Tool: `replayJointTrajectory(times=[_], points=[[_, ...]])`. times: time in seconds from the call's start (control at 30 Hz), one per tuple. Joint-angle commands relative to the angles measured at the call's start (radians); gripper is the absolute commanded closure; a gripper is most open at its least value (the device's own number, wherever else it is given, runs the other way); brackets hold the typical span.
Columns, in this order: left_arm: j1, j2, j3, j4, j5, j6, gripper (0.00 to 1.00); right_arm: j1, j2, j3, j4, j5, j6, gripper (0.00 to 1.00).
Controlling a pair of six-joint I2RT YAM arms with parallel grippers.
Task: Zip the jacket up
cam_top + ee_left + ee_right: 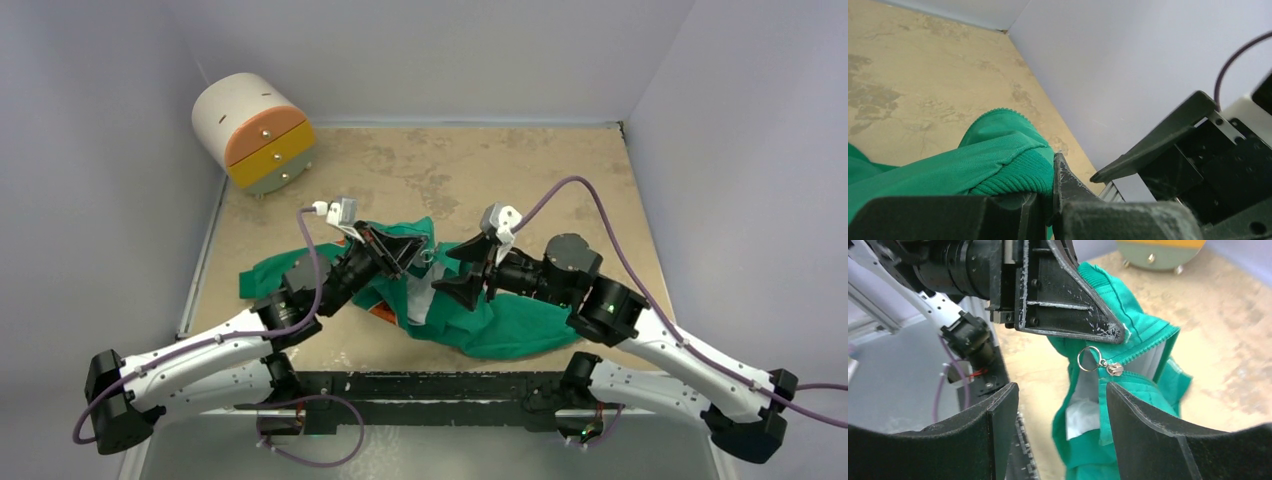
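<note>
Left claw (1048, 186): closed; its two fingers pinch a ribbed green edge of the jacket (510, 325); the cloth is bunched between the pads and bulges just past the tips; from the right wrist view the fabric hangs down from this grip.

Right claw (1060, 390): open; jaws set wide, nothing between them; it faces the left claw at close range, tips near but apart.

Zip slider (1114, 370): straight ahead of the right claw's gap and just below the left claw's finger; its round metal pull ring (1089, 358) hangs toward the left claw; neither part touches the right claw.

Pale lining (1154, 360) shows beside the slider, so the front is open there; how much of the zip is joined cannot be told.

Jacket position: crumpled on the table (570, 180), under and between both claws; the larger green mass spreads beneath the right claw and its wrist; a narrower part trails out behind the left claw, under that arm; an orange patch (382, 312) shows just beneath the left claw's wrist.

Drawer unit (255, 130): round, white, with one orange and one yellow front; it stands far beyond the left claw at the table's far corner, well apart from the jacket.
</note>
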Motion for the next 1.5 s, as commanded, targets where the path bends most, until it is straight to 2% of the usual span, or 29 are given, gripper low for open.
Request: replayJointTrajectory(times=[0.0, 0.13, 0.23, 0.53, 0.77, 1.0, 1.17, 1.27, 1.47], points=[[-0.004, 0.005, 0.127, -0.186, -0.094, -0.049, 1.0, 0.001, -0.081, -0.054, 0.228, 0.005, -0.26, 0.33], [-0.004, 0.04, 0.211, -0.348, -0.159, -0.093, 1.0, 0.0, -0.138, -0.123, 0.319, 0.005, -0.419, 0.33], [-0.004, 0.073, 0.271, -0.471, -0.196, -0.113, 1.0, 0.003, -0.116, -0.115, 0.301, -0.013, -0.532, 0.32], [-0.004, 0.111, 0.321, -0.528, -0.223, -0.115, 1.0, 0.008, -0.055, -0.076, 0.282, -0.057, -0.822, 0.33], [-0.004, 0.113, 0.319, -0.528, -0.22, -0.122, 1.0, 0.035, 0.001, -0.075, 0.287, -0.067, -0.954, 0.34], [-0.004, 0.117, 0.325, -0.527, -0.209, -0.125, 1.0, 0.168, 0.07, -0.099, 0.341, 0.099, -1.085, 0.36], [-0.004, 0.119, 0.32, -0.525, -0.208, -0.125, 1.0, 0.273, 0.099, -0.149, 0.409, 0.286, -1.197, 0.37], [-0.004, 0.121, 0.32, -0.521, -0.204, -0.126, 1.0, 0.311, 0.111, -0.181, 0.468, 0.417, -1.246, 0.41], [-0.004, 0.116, 0.314, -0.52, -0.195, -0.129, 1.0, 0.351, 0.155, -0.218, 0.522, 0.523, -1.295, 0.47]])
